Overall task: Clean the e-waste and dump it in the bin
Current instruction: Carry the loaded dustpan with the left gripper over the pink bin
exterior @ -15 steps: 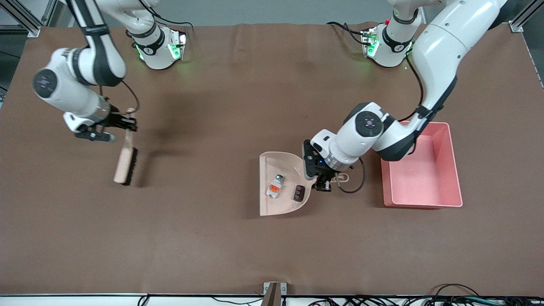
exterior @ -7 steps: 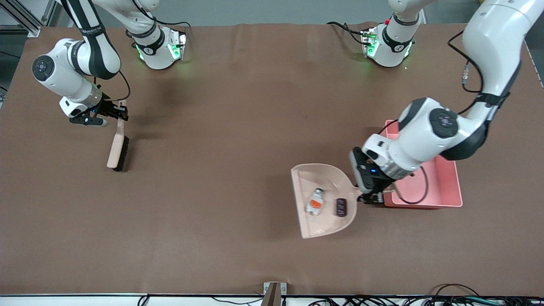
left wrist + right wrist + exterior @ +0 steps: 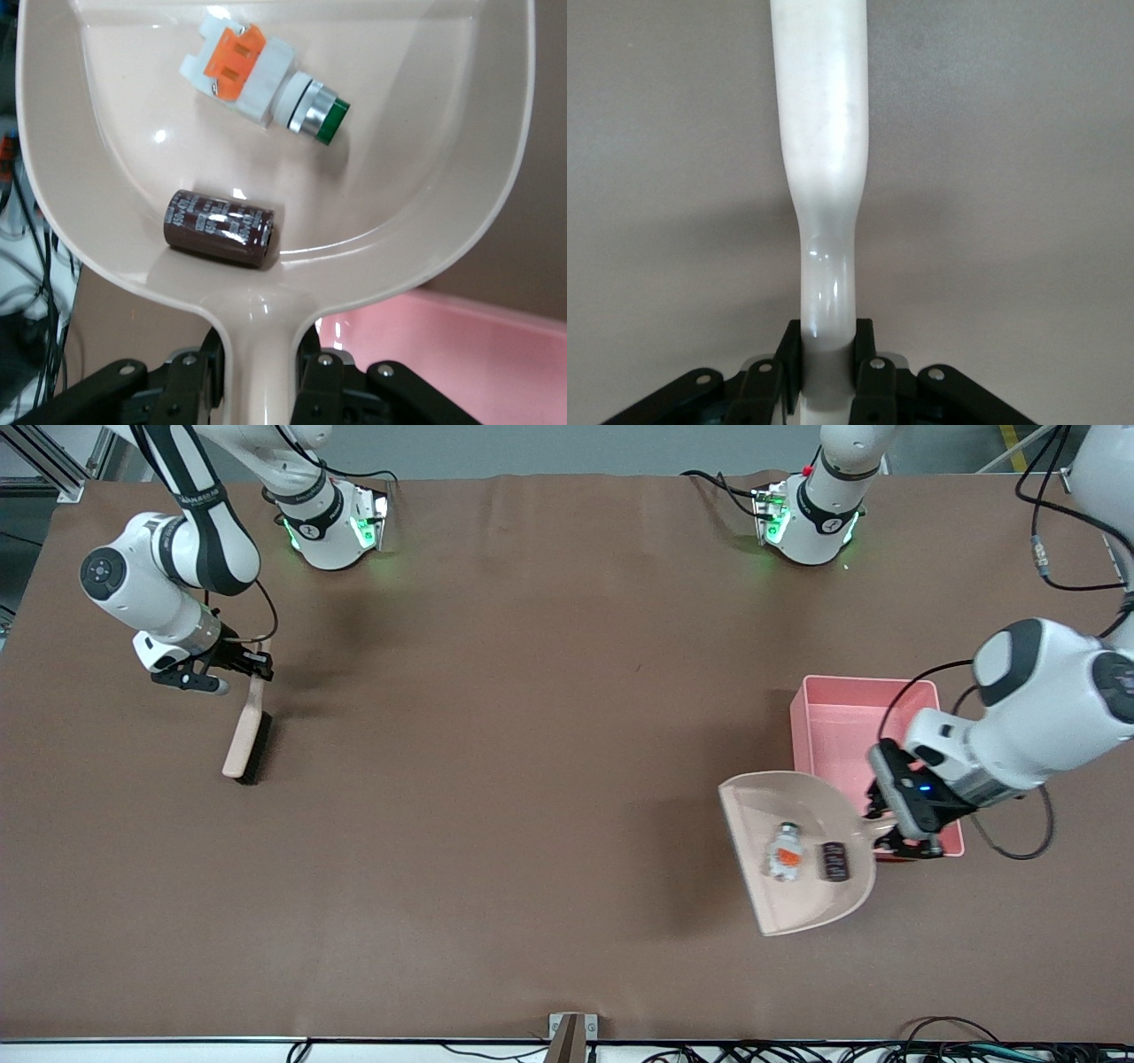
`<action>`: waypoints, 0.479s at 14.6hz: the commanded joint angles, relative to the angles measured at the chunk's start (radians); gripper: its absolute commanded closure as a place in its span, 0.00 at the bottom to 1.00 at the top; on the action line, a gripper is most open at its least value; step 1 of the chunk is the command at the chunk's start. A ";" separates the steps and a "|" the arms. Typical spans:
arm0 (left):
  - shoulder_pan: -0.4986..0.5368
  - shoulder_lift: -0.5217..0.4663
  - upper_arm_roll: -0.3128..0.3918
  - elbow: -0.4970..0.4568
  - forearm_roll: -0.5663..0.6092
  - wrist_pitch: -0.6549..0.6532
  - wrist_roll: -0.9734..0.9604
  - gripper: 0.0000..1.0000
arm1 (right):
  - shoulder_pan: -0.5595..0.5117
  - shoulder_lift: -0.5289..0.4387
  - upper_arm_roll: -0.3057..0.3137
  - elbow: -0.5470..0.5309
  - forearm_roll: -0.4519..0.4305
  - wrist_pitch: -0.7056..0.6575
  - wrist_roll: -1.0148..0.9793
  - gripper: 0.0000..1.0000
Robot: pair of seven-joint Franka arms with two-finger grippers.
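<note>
Fingers first, left to right in the front view. Right gripper, upper left of frame: fingers clenched on the handle of the brush, whose bristle end looks to rest on the table, though contact is hard to judge from above. That arm has shifted sideways and down over the last second, lowering the brush.

Lower right of frame: left gripper, fingers clamped on the handle of the dustpan. The wrist view confirms the grip, handle squeezed between both pads.

Change: a second ago the dustpan was already held up off the table, nearer mid-frame; it has since been lifted higher and carried toward the right edge of the frame, and now hangs beside the bin, its handle end over the bin's near corner.

E-waste rides in the pan: white piece with orange and green parts, dark cylinder just beside it, nearer the handle. Neither has spilled.

Meaning: sweeping looks done, transport nearly done. Remaining, by my reading: bring the pan mouth over the bin and tip.
</note>
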 commanded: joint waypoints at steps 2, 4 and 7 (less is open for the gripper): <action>0.130 -0.014 -0.037 -0.004 -0.004 -0.063 0.121 1.00 | 0.032 0.017 0.001 -0.009 -0.001 0.031 0.051 0.93; 0.181 -0.014 -0.037 -0.004 -0.004 -0.063 0.204 1.00 | 0.049 0.029 0.001 -0.003 -0.001 0.028 0.049 0.44; 0.270 -0.013 -0.035 -0.015 -0.004 -0.063 0.324 1.00 | 0.049 0.033 0.001 0.017 -0.001 0.002 0.041 0.06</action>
